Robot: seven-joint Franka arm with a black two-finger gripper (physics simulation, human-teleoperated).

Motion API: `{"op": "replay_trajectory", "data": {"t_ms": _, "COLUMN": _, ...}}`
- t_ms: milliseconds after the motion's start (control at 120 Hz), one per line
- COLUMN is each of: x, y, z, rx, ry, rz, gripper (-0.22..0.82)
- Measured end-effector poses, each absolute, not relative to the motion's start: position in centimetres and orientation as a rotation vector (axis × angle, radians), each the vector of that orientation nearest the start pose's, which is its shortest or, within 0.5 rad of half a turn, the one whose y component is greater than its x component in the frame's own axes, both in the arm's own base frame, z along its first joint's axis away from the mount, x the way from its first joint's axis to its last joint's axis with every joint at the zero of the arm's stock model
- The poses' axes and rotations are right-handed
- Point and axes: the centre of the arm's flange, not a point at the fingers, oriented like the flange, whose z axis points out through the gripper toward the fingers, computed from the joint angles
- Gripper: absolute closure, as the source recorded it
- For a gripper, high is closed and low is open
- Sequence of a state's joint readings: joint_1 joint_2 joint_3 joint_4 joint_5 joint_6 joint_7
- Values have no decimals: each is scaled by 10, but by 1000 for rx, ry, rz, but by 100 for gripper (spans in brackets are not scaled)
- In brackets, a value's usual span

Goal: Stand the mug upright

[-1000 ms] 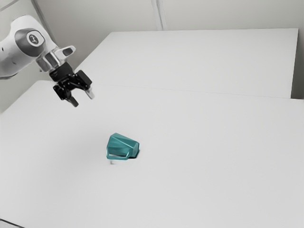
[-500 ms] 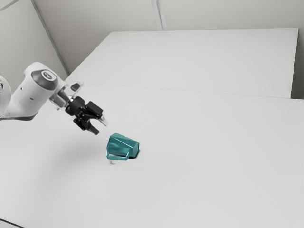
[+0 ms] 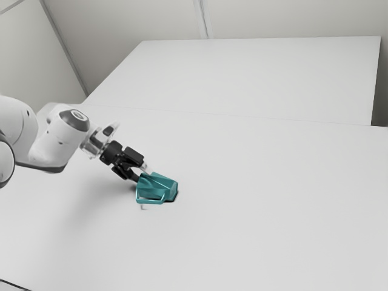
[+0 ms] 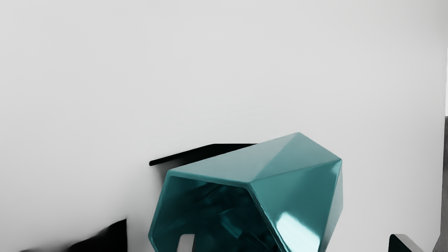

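So the black two-finger jaws are sitting spread wide right by the open mouth of the faceted, glossy teal mug [image 3: 156, 188], one fingertip [image 4: 185, 244] showing across that mouth, the other beyond its side, while it's lying sideways on the plain white counter [image 3: 260, 200].

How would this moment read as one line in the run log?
mug: on its side on table, mouth toward claw | claw: open, at mouth end | status: mug not yet upright
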State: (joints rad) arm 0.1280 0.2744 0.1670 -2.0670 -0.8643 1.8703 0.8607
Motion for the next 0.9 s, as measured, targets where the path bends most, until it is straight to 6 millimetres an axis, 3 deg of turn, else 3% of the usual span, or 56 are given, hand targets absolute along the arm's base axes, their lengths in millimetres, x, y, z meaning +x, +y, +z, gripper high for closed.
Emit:
{"op": "replay_trajectory", "data": {"t_ms": 92, "x": 537, "y": 99, "z": 286, "rx": 2297, "ry": -117, "rz": 43, "gripper": 5}}
{"op": "replay_trajectory", "data": {"t_ms": 250, "x": 535, "y": 91, "z": 283, "rx": 2264, "ry": -137, "rz": 62, "gripper": 43}}
{"op": "replay_trajectory", "data": {"t_ms": 350, "x": 536, "y": 90, "z": 284, "rx": 2255, "ry": -153, "rz": 80, "gripper": 58}}
{"op": "replay_trajectory", "data": {"t_ms": 600, "x": 539, "y": 87, "z": 299, "rx": 2251, "ry": -209, "rz": 130, "gripper": 71}}
{"op": "replay_trajectory", "data": {"t_ms": 767, "x": 540, "y": 79, "z": 332, "rx": 2239, "ry": -276, "rz": 190, "gripper": 76}}
{"op": "replay_trajectory", "data": {"t_ms": 900, "x": 540, "y": 66, "z": 369, "rx": 2236, "ry": -348, "rz": 248, "gripper": 77}}
